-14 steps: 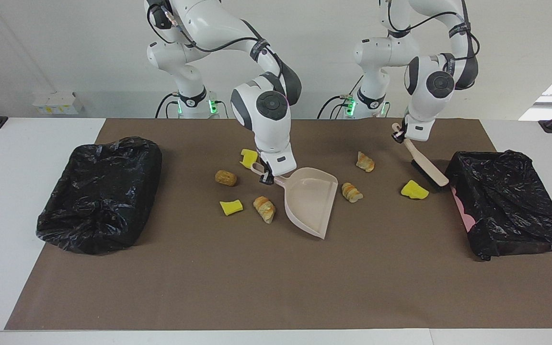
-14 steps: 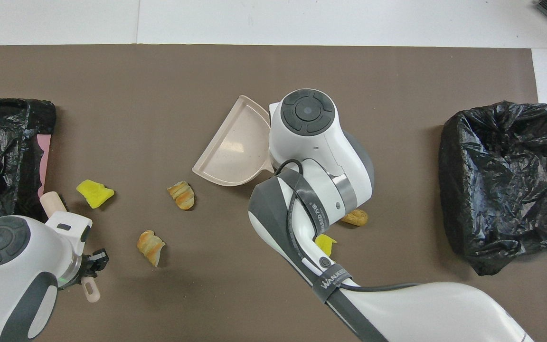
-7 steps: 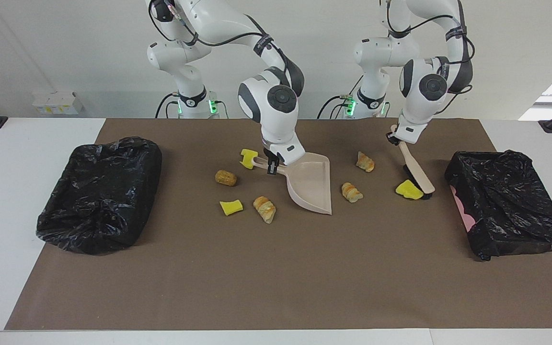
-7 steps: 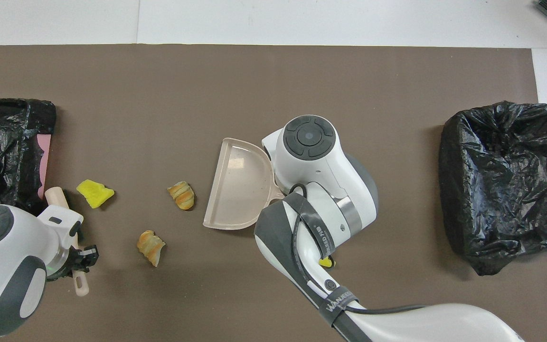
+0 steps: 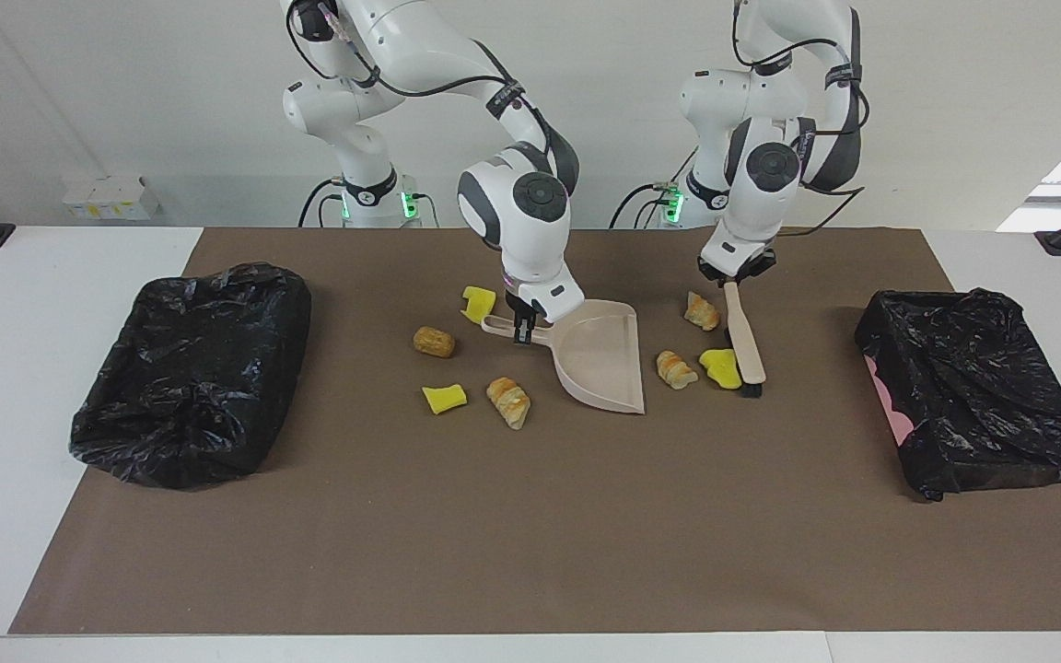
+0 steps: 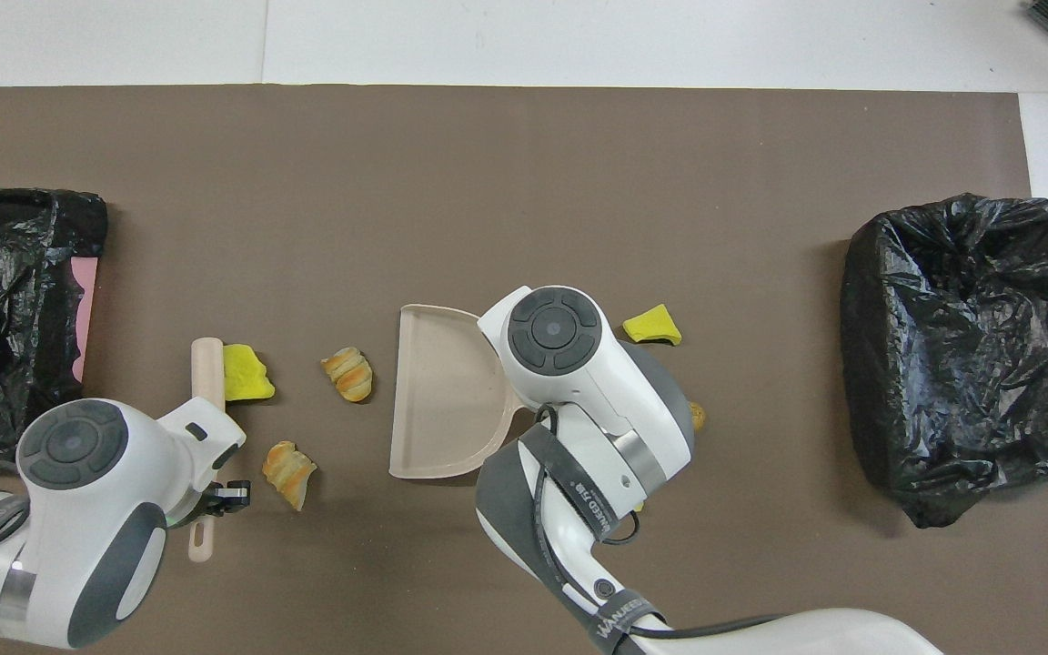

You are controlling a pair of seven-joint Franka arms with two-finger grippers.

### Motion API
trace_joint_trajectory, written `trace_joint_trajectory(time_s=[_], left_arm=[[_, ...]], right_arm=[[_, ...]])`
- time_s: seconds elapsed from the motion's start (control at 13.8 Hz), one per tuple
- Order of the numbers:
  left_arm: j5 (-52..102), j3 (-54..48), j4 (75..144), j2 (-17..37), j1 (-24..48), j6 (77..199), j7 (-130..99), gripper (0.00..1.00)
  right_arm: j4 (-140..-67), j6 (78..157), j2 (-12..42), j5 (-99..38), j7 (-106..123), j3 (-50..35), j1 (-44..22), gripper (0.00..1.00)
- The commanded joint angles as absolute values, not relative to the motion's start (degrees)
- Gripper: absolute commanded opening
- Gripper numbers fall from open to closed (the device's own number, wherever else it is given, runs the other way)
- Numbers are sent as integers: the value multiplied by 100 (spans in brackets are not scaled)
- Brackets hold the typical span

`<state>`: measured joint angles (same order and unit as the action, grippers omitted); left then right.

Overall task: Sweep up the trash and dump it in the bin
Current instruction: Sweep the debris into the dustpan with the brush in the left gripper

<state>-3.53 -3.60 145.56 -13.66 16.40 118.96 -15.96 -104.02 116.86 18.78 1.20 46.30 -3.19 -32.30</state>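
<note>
Right gripper [image 5: 525, 328] is closed on dustpan [image 5: 600, 357] handle; pan lies flat at mat [image 5: 494, 516] center, mouth toward left arm's end. Left gripper [image 5: 733, 276] clamps brush [image 5: 744, 336] handle; bristle end is down on mat, touching a yellow chunk [image 5: 721, 367]. Croissant piece [image 5: 675, 369] lies between chunk and pan. Remaining trash [image 5: 444, 398] is scattered near pan handle, toward right arm's end. Black-bagged bins [image 5: 190, 368] sit at both table ends.

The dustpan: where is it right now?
The dustpan sits mid-table, held by its handle in the right gripper, its open mouth facing a croissant-like piece and the brush toward the left arm's end.
</note>
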Motion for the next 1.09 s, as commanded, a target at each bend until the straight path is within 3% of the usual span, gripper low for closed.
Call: trace_joint_trajectory(time_s=[0.0, 0.44, 0.73, 1.02], left_arm=[[86, -290, 14528, -1266, 2178, 12085, -1258, 0], [1114, -290, 14301, -1257, 3084, 12006, -1291, 0], [1468, -281, 13686, -1327, 3129, 11157, -1931, 0], [935, -246, 13720, -1643, 2997, 10224, -3178, 0]], right_arm=[[-10600, 11918, 1767, 176, 4676, -352, -3199, 0], [-10617, 11918, 1767, 167, 4623, -352, -3191, 0], [-10608, 11821, 1758, 176, 4702, -360, -3199, 0], [-10617, 11777, 1697, 176, 5597, -360, -3182, 0]])
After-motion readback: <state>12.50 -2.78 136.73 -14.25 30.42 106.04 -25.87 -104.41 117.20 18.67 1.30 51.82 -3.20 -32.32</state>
